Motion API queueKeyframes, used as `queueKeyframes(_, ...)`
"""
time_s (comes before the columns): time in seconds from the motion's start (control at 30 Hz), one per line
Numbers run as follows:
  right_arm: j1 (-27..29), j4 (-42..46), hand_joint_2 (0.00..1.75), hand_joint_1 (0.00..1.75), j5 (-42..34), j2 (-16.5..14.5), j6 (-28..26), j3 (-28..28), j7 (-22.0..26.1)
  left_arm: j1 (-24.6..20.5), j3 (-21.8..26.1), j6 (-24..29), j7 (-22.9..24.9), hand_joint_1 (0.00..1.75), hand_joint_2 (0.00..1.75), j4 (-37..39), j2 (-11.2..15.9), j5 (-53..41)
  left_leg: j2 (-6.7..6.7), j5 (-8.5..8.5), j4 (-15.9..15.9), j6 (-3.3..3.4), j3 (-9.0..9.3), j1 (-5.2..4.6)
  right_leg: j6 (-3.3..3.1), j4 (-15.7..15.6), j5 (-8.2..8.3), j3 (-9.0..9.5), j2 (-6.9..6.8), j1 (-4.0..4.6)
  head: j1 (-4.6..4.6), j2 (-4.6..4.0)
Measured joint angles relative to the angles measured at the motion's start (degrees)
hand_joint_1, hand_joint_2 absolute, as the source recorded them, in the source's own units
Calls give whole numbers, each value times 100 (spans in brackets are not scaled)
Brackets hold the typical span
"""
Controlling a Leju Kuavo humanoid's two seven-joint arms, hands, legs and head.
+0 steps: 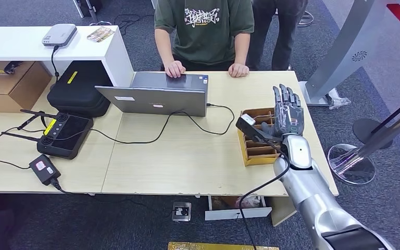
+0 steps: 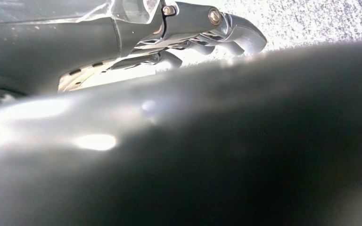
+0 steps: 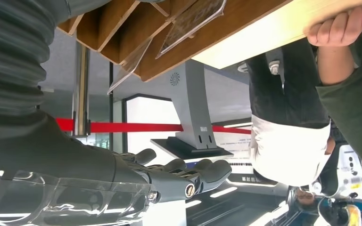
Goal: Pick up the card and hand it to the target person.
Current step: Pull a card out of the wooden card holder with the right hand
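Your right robot hand is hovering over the open brown cardboard box with dividers, fingers stretched out straight and apart, holding nothing. The thumb-side dark part is jutting toward the laptop. Your left robot hand is hanging low with its fingers stretched open; whether they are touching anything is hard to judge, as a blurred dark body part is blocking most of that view.

The clear plastic cards are sitting tilted in the box's slots, so the pick is not yet done; grasping, lifting and handing over are all left. The person in the dark green printed T-shirt is sitting across the pale wood worktop, hands resting at its far edge behind a grey laptop. Around you, grey carpet and a red barrier strip are showing.
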State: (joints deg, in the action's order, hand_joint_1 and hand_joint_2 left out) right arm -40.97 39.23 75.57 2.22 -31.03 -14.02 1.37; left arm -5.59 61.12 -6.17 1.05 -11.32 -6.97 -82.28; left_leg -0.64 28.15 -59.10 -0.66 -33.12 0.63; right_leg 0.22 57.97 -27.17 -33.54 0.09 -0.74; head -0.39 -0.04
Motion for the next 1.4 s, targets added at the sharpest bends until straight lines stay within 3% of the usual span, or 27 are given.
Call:
queueKeyframes(0.93, -120, -291, 175, 7, 1, -81, -154, 38, 251, -42, -16, 1, 40, 0, 0, 0, 0, -31, 0, 0, 0, 0, 0, 0, 0, 0, 0, 0, 0, 0, 0, 0)
queueKeyframes(1.1, -146, -325, 175, 41, 1, -87, -156, 38, 254, -42, -16, 0, 33, 0, 0, 0, 0, -25, 0, 0, 0, 0, 0, 0, 0, 0, 0, 0, 0, 0, 0, 0)
queueKeyframes(1.2, -160, -348, 175, 32, 1, -91, -151, 38, 236, -42, -16, 1, 33, 0, 0, 0, 0, -16, 0, 0, 0, 0, -1, 0, 0, 0, 0, 0, 0, 0, 0, 0)
queueKeyframes(1.3, -174, -381, 175, 44, 2, -101, -150, 38, 222, -41, -16, 1, 32, 0, 0, 0, 0, -4, 0, 0, 0, 0, -1, 0, 0, 0, 0, 0, 0, 0, 0, 0)
queueKeyframes(1.4, -176, -393, 175, 43, 4, -111, -148, 38, 209, -38, -16, 1, 13, 0, 0, 0, 1, 6, 0, 0, 0, 0, -1, 0, 0, 0, 0, 0, 0, 0, 0, 0)
